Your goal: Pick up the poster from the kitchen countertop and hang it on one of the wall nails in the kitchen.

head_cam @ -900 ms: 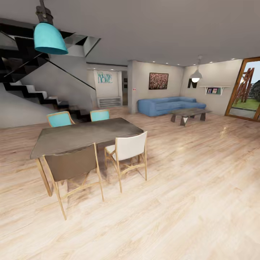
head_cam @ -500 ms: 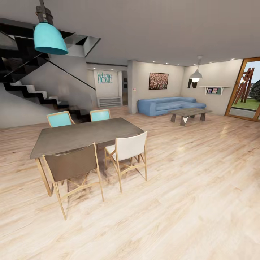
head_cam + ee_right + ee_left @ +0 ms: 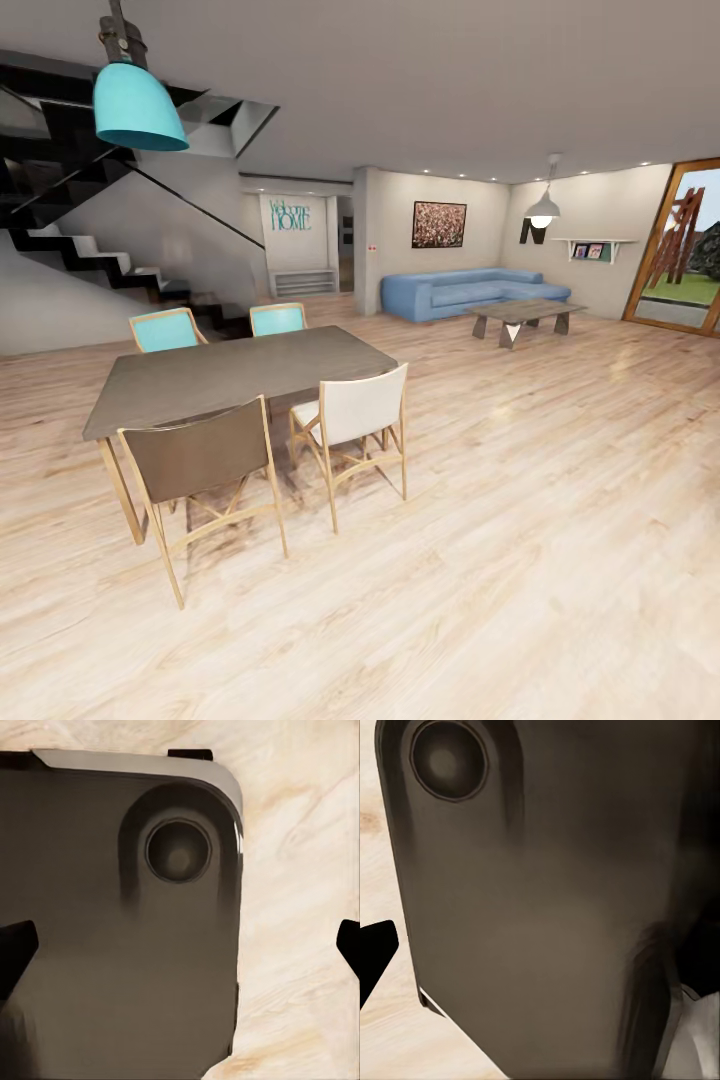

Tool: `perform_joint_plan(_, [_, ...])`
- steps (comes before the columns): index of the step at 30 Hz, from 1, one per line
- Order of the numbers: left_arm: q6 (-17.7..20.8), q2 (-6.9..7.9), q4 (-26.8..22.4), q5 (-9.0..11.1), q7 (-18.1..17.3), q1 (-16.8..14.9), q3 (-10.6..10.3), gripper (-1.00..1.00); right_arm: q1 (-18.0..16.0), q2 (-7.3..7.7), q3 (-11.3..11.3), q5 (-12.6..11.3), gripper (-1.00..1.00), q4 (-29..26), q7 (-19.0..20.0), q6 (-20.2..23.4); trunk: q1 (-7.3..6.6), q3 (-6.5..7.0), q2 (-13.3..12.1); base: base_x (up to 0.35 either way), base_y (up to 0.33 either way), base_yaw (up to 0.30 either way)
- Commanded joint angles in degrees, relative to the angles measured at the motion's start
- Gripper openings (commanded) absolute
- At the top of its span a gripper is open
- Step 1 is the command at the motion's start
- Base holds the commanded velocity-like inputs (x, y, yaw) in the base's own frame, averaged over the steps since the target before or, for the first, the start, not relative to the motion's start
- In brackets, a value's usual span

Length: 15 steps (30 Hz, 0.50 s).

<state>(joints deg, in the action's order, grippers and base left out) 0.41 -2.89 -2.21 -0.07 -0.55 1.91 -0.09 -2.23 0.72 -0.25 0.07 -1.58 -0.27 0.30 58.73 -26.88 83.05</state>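
Note:
The poster, the kitchen countertop and the wall nails are out of view; the head view looks over a dining and living room. In the right wrist view my right gripper (image 3: pixel 180 945) is open, its black fingertips (image 3: pixel 15 949) at opposite edges over my own dark body and the pale wood floor. In the left wrist view my left gripper (image 3: pixel 540 952) shows one black fingertip (image 3: pixel 375 952) at the frame's edge, spread wide; the other is lost against the dark body. Neither gripper holds anything.
A grey dining table (image 3: pixel 230 375) with several chairs (image 3: pixel 355 415) stands at left front. Behind it rises a black staircase (image 3: pixel 90 260). A blue sofa (image 3: pixel 470 292), a coffee table (image 3: pixel 525 315) and a reddish speckled picture (image 3: pixel 438 224) are at the back. Open wood floor (image 3: pixel 520 520) spreads to the right.

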Motion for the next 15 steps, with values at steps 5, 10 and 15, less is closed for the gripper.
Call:
perform_joint_plan(5, [0.2, -1.32, -1.7, -0.2, 0.0, 1.7, 0.1, 1.0, -1.7, 0.67, -0.1, -0.2, 1.0, -1.7, -0.2, -0.2, 0.0, -0.05, 0.0, 0.0, 0.0, 0.0])
perform_joint_plan(10, [0.3, -1.49, -36.1, -0.3, 0.0, 2.1, 0.3, 1.0, -3.1, 0.86, -0.1, -0.2, 1.0, -26.0, -0.2, -0.4, 0.0, -0.05, 0.0, 0.0, 0.0, 0.0])
perform_joint_plan(15, [0.2, -1.47, -36.7, -0.4, 0.0, 2.2, 0.5, 1.0, -3.2, 0.92, 0.0, 0.0, 1.0, -27.0, -0.4, -0.4, 0.0, -0.05, 0.0, 0.0, 0.0, 0.0])
